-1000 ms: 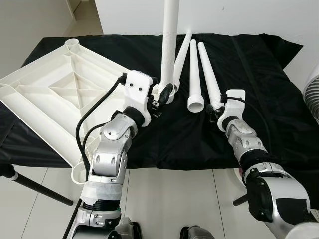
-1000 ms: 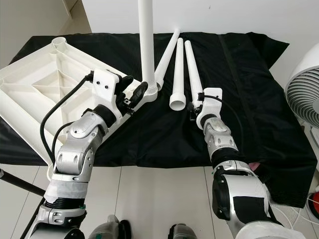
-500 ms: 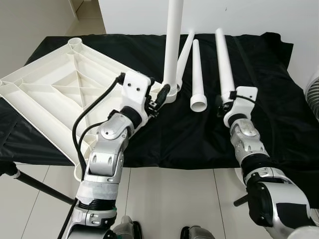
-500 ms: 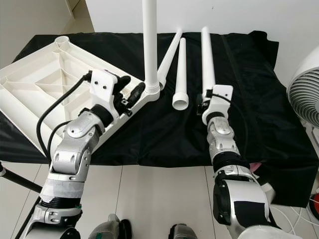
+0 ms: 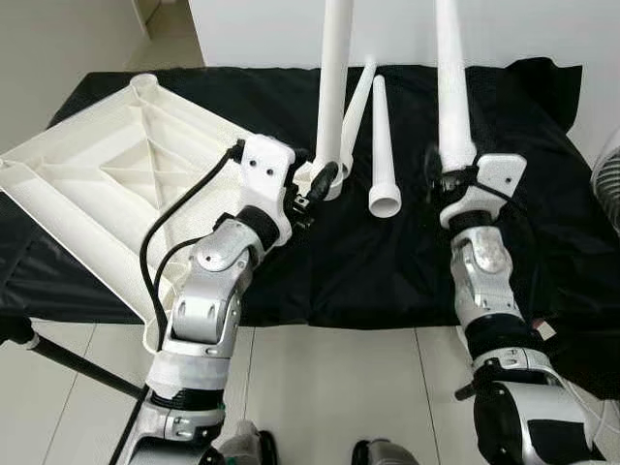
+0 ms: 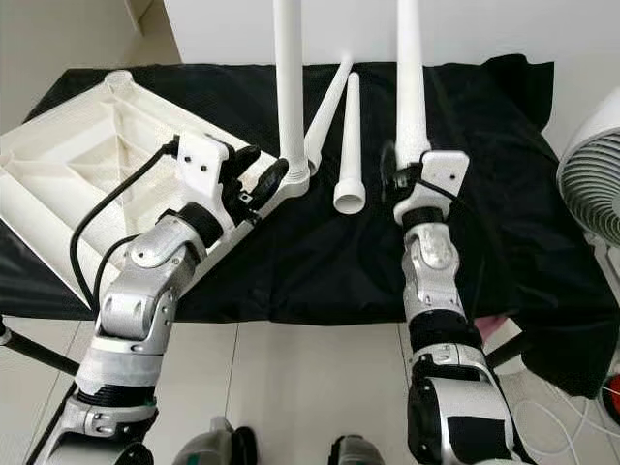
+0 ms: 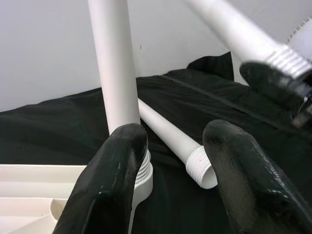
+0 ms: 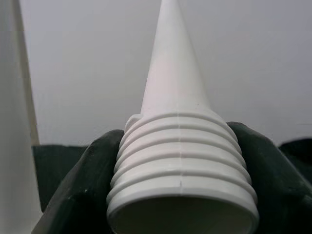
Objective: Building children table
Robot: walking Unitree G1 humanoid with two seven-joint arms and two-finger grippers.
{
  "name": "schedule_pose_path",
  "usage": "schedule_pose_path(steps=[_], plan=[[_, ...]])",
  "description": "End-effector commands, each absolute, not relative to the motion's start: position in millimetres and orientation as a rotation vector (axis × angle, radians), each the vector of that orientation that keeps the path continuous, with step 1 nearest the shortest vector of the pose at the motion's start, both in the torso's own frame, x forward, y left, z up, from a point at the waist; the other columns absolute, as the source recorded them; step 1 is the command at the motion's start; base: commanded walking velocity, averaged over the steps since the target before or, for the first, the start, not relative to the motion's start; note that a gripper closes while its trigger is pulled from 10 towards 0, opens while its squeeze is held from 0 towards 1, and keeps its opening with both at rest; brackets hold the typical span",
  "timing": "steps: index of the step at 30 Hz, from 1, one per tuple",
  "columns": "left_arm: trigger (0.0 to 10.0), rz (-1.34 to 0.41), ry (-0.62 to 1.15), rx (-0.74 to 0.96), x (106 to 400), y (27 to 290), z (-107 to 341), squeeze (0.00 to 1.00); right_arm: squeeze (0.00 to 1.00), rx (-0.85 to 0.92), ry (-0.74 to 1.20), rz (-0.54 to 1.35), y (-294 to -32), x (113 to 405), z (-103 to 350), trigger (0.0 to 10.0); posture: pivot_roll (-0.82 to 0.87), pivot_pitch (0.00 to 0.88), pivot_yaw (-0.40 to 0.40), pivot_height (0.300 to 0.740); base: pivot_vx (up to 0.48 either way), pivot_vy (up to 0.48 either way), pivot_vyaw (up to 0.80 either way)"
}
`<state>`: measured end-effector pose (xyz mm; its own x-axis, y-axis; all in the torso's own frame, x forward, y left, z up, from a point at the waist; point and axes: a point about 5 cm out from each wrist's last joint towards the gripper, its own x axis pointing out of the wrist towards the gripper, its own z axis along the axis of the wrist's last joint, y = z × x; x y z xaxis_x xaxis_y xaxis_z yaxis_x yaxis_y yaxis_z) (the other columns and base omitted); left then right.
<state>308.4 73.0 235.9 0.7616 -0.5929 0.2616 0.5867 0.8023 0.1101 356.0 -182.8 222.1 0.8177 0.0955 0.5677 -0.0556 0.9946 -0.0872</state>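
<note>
Right gripper point(image 5: 453, 179) clamps the threaded end of a raised table leg point(image 5: 451, 87), held tilted above the black cloth point(image 5: 387, 252). Left gripper point(image 5: 315, 184), fingers apart, flanks the installed leg point(image 5: 334, 87) on the tabletop point(image 5: 97, 184).

Silver jointed arms, white wrist housings, black cables, black-fingered left gripper point(image 5: 315, 186), right gripper point(image 5: 448, 182)

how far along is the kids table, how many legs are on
One leg stands upright in a corner socket of the upturned tabletop, with the left gripper open at its base. The right gripper holds a second leg at a slant by its threaded end, off the cloth. Two more legs lie on the black cloth, so three sockets look unfilled.
</note>
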Motion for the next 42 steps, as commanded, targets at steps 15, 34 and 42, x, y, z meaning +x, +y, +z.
schedule_pose_path(steps=[15,34,42], plan=[[10.0,-0.835,-0.289,-0.043,302,79,263,1.0,0.0,-0.132,-0.893,0.247,-146,335,277,10.0,-0.08,0.058,0.103,0.74,0.0,0.0,0.0],[10.0,-0.872,-0.253,-0.165,308,96,285,0.0,0.0,-0.223,-1.048,0.439,-112,314,303,10.0,-0.08,0.072,0.121,0.74,0.0,0.0,0.0],[10.0,-0.873,-0.261,-0.205,312,108,295,0.0,0.0,-0.28,-1.047,0.505,-108,308,299,10.0,-0.08,0.072,0.122,0.74,0.0,0.0,0.0]])
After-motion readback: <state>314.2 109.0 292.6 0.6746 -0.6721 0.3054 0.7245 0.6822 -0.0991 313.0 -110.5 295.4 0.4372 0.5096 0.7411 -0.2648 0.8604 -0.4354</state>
